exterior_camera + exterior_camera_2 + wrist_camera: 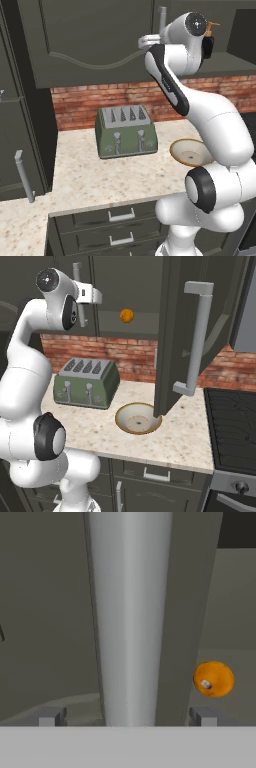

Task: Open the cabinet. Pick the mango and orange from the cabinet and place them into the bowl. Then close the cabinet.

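Straddling the left door's silver handle [129, 612], your gripper [129, 716] has its fingers spread wide, one on each side of the bar, not clamped. Cabinet [125, 286]: right door [172, 336] swung open, left door shut. Orange [126, 315]: on the cabinet shelf, just right of the handle, far from you. Mango: cannot be made out. Bowl [121, 417]: on the table [185, 441], below the open door, right of the green toaster [86, 383].

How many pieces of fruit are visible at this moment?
1: the orange sits on the shelf of the cabinet, beyond the left door's handle. The mango may be hidden behind the closed door.
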